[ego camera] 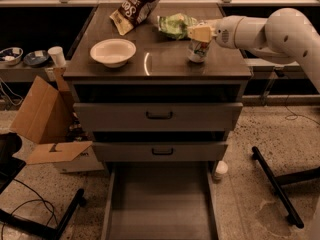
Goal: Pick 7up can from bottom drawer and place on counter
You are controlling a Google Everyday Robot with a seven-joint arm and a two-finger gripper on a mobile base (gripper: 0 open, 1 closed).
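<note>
The 7up can (197,51) stands upright on the counter (160,64), right of the middle, with pale body and green and red markings. My gripper (200,34) reaches in from the right on a white arm and sits over the can's top, its pale fingers (199,32) around the upper part of the can. The bottom drawer (160,204) is pulled out at the bottom of the view with a bare grey floor.
A white bowl (113,52) sits on the counter's left. A brown snack bag (137,5) and a green snack bag (176,24) lie at the back. A cardboard box (46,119) stands left of the cabinet. A small white bottle (220,170) stands on the floor.
</note>
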